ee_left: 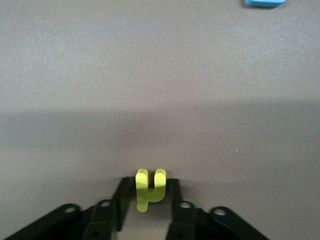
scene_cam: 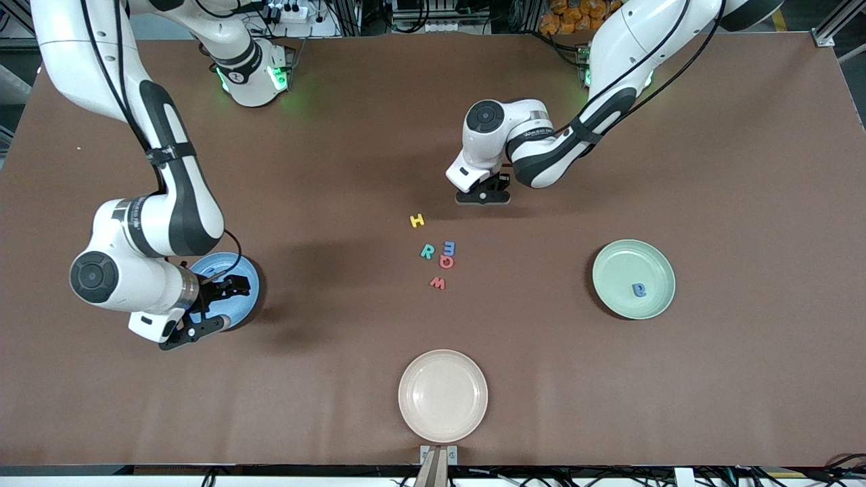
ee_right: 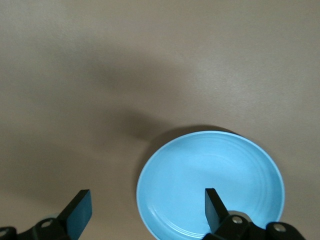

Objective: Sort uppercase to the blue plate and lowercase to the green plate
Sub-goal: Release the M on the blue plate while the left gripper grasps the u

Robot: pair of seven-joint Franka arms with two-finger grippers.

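Yellow hooked foam letter [ee_left: 149, 192] between gripper fingers.

letter a [scene_cam: 639, 290] in green plate [scene_cam: 612, 284]

Brown table [scene_cam: 710, 379]: blue plate [scene_cam: 247, 270], green plate [scene_cam: 629, 260], cream plate [scene_cam: 443, 396], loose letters: yellow H [scene_cam: 417, 220], teal R [scene_cam: 427, 251], blue m [scene_cam: 449, 247], red Q [scene_cam: 446, 262], red w [scene_cam: 438, 283].

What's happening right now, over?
Left gripper closing on yellow letter. Right gripper open over blue plate. Nothing blocking.
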